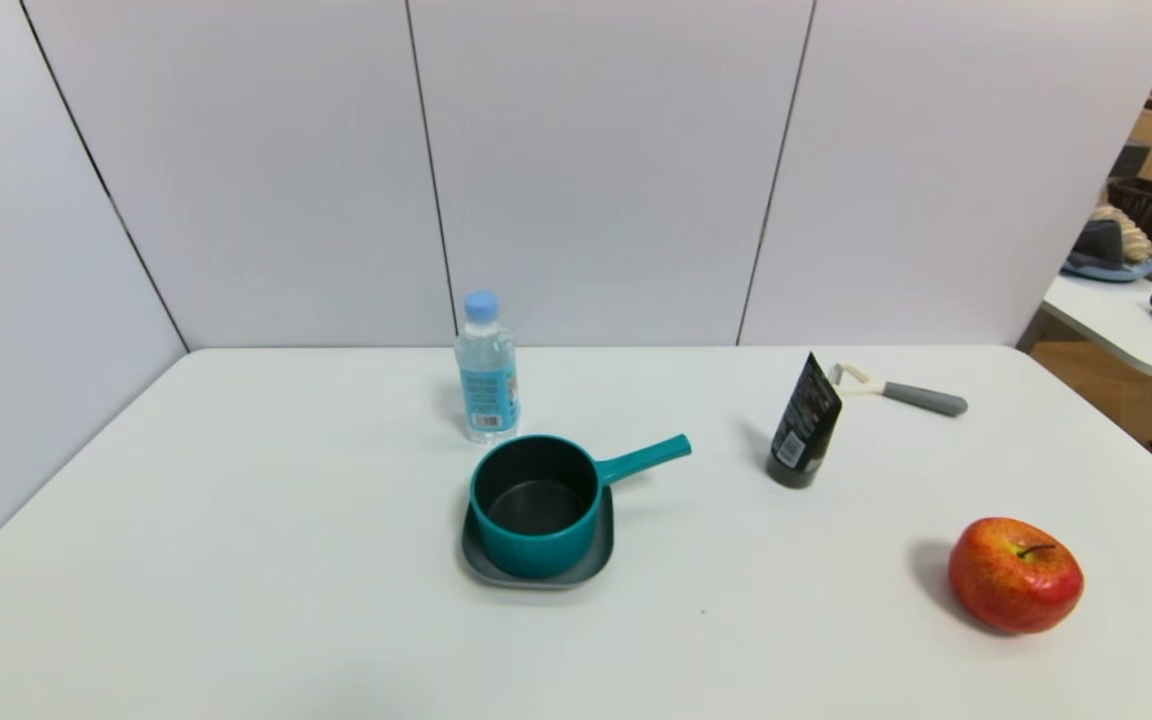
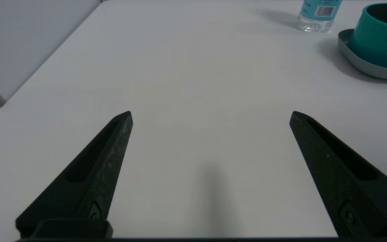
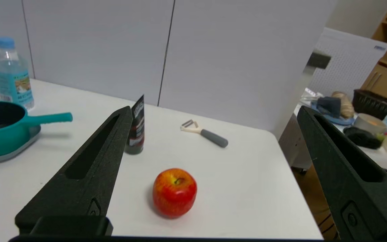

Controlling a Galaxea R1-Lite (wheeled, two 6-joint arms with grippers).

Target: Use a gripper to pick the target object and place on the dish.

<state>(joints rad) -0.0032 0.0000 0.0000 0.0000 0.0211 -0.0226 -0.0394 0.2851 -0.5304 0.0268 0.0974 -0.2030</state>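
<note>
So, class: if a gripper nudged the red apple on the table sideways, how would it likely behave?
The apple would probably roll, since its body is round and it rests on the smooth white table with nothing beside it. Its glossy skin suggests that fingers could slip on it. It looks firm, so it should keep its shape when squeezed.

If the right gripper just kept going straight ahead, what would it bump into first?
Probably the white wall behind the table. The red apple is seen on the white table between the open jaws of the right gripper, but well below its path. The peeler lies farther on. Depth is hard to judge, but the gripper should pass above them.
</note>
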